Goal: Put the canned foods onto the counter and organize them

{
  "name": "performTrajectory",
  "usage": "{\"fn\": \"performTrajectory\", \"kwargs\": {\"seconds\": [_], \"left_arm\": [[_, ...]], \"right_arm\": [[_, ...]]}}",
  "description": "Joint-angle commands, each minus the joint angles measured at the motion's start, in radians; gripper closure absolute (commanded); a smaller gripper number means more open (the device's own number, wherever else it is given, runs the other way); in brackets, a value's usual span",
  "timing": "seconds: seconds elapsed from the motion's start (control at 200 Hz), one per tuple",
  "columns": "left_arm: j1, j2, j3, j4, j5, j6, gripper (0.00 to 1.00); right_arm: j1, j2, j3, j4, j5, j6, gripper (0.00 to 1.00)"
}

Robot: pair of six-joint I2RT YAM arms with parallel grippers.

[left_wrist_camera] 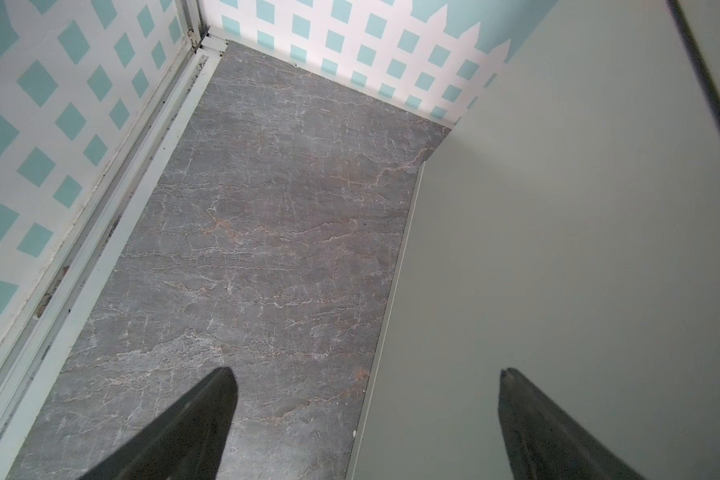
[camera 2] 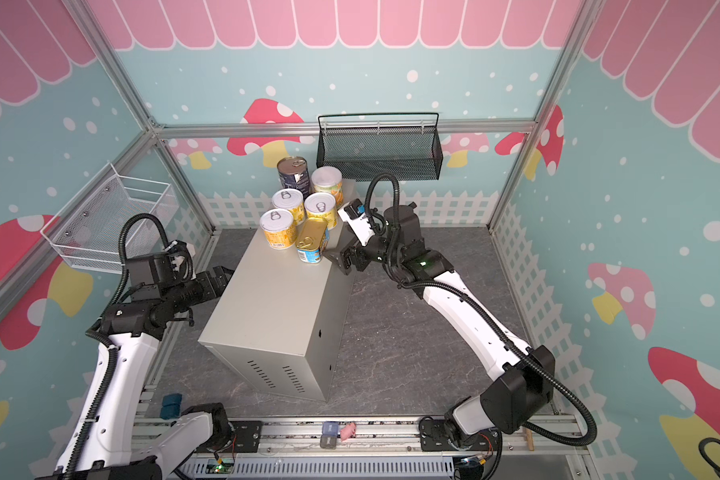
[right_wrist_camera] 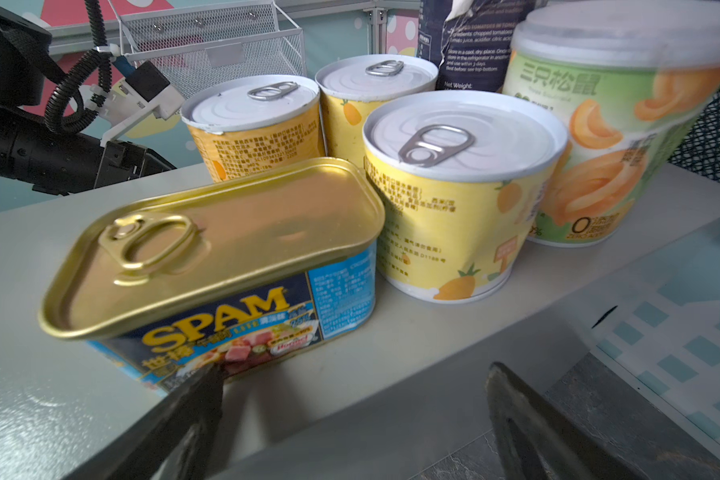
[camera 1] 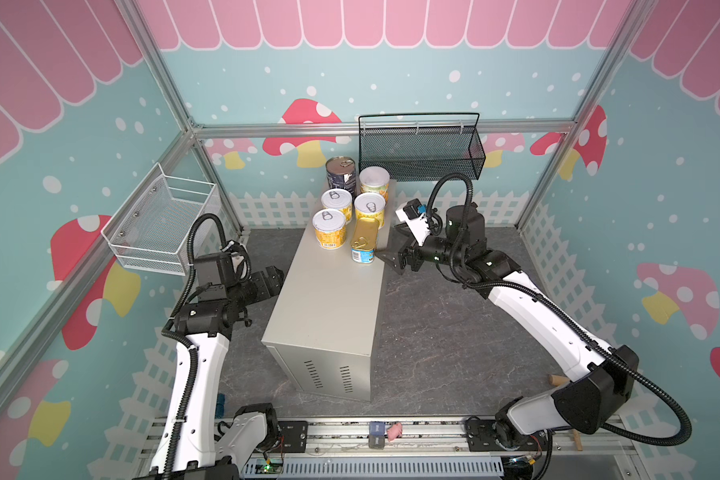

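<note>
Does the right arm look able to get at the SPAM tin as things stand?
Probably yes: the right gripper stands open right beside the SPAM tin at the counter's edge, nothing between them.

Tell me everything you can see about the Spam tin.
The Spam tin is a flat rectangular metal can with rounded corners, an unopened gold lid with a ring pull, and a blue label. It lies lid-up on the counter near its edge, close beside a yellow can. The open right gripper faces it, holding nothing.
</note>
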Motion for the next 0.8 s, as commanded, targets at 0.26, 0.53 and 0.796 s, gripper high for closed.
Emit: {"fn": "performTrajectory", "kwargs": {"seconds": [0.26, 0.53, 0.796], "left_arm": [[0.008, -0.012, -0.014, 0.015, -0.005, -0.011, 0.01], [0.008, -0.014, -0.013, 0.019, -0.004, -0.013, 0.01], [0.009, -0.012, -0.010, 0.017, -0.005, -0.011, 0.01]], "right_arm": [[0.010, 0.013, -0.004, -0.042, 0.019, -0.028, 0.01], [0.013, 0.005, 0.000, -0.045, -0.002, -0.029, 0.01], [0.018, 0.011, -0.002, -0.048, 0.019, -0.033, 0.01]]}}
